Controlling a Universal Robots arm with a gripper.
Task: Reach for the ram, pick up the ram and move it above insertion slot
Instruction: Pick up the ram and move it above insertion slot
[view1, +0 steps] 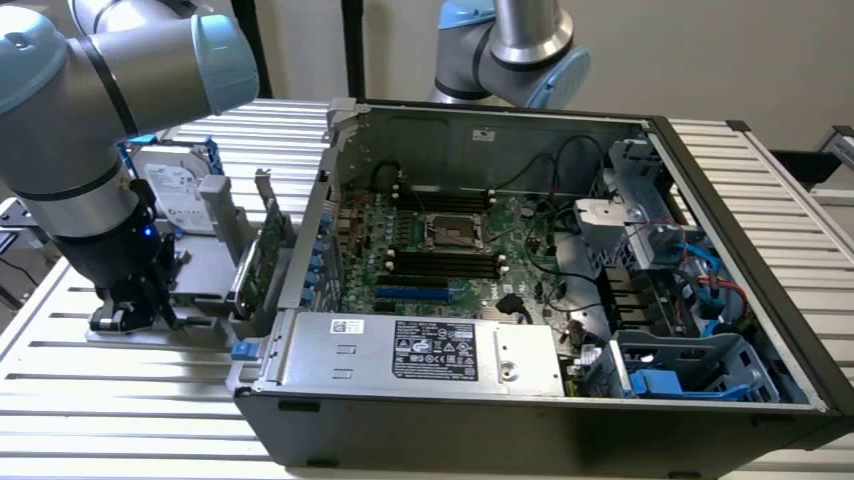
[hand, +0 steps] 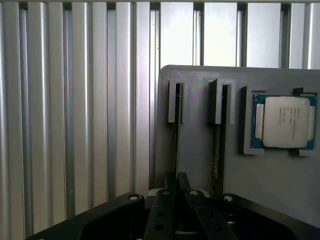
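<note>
Fig.: my arm (view1: 94, 150) on the exterior view's left, elbow joint high, wrist turned straight down, pincer (view1: 127, 312) lowered onto the grey holder (view1: 200, 285) that sits on the slatted table (view1: 134, 400) just beside the open PC case (view1: 747, 250). Wrist cam: pincer (hand: 176, 176) sits right over the ram (hand: 176, 140), which stands on edge in one holder (hand: 200, 165) slot and runs down into the pincer's tip. I can't tell whether the pincer is clamped on it or merely astride it. A 2nd stick (hand: 218, 150) stands in the neighbouring slot, parallel and apart from the first. CPU (hand: 284, 121) lies flat in a recess beside that; lid print is there but too small for me to read. Ext. cam: PSU (view1: 427, 350) at the case's near edge has a white label w/ a QR-type code and a black label w/ cert. marks, text unreadable. The hard drive (view1: 174, 195) label behind the arm is likewise unreadable. Motherboard (view1: 454, 250) lies inside the case w/ black slots.
</note>
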